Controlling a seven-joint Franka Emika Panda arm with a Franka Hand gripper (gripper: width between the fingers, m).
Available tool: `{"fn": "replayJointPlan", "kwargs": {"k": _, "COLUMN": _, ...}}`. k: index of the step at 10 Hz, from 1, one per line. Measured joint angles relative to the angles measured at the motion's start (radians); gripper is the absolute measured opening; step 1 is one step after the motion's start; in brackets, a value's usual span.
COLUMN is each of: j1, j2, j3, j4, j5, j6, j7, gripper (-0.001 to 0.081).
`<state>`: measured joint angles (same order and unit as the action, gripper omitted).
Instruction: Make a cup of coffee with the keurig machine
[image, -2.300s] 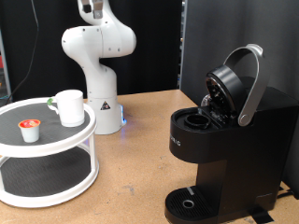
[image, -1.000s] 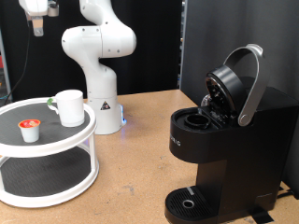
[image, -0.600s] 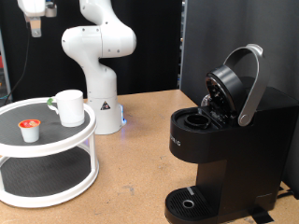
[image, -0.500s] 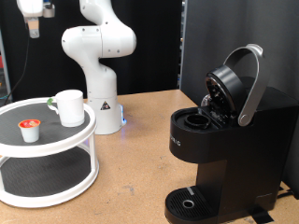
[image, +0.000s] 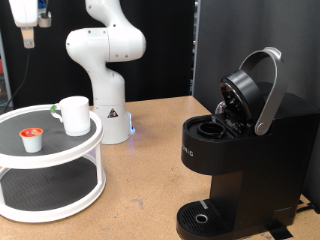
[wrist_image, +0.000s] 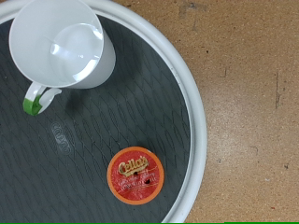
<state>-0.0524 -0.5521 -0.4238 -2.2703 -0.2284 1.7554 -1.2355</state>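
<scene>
I have the gripper (image: 29, 38) high at the exterior view's top left, above the white two-tier stand (image: 60, 150), so my wrist camera looks straight down on the cup (wrist_image: 64, 42) and the red-topped pod (wrist_image: 135, 175), apart on the top shelf. The keurig machine (image: 235, 150) sits well apart at the exterior view's right, lid raised, pod chamber exposed. The fingers are cut off; I cannot tell how the jaws stand.

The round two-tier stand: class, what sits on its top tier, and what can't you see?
On the stand top: the cup, empty, and a red-topped pod. The lower tier's back part is hidden.
</scene>
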Motion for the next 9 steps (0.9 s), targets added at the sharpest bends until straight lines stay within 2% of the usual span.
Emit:
{"fn": "replayJointPlan", "kwargs": {"k": 3, "j1": 0.000, "j2": 0.017, "j3": 0.000, "j4": 0.005, "j5": -0.012, "j6": -0.022, "j7": -0.063, "gripper": 0.0801}}
{"fn": "replayJointPlan", "kwargs": {"k": 5, "j1": 0.000, "j2": 0.017, "j3": -0.001, "j4": -0.002, "j5": -0.004, "j6": -0.018, "j7": -0.061, "gripper": 0.0801}}
{"fn": "replayJointPlan", "kwargs": {"k": 6, "j1": 0.000, "j2": 0.017, "j3": -0.004, "j4": -0.018, "j5": 0.001, "j6": -0.001, "j7": -0.070, "gripper": 0.0801}}
{"fn": "replayJointPlan", "kwargs": {"k": 9, "j1": -0.005, "j2": 0.018, "j3": -0.024, "j4": -0.117, "j5": -0.018, "j6": 0.141, "j7": -0.073, "gripper": 0.0801}}
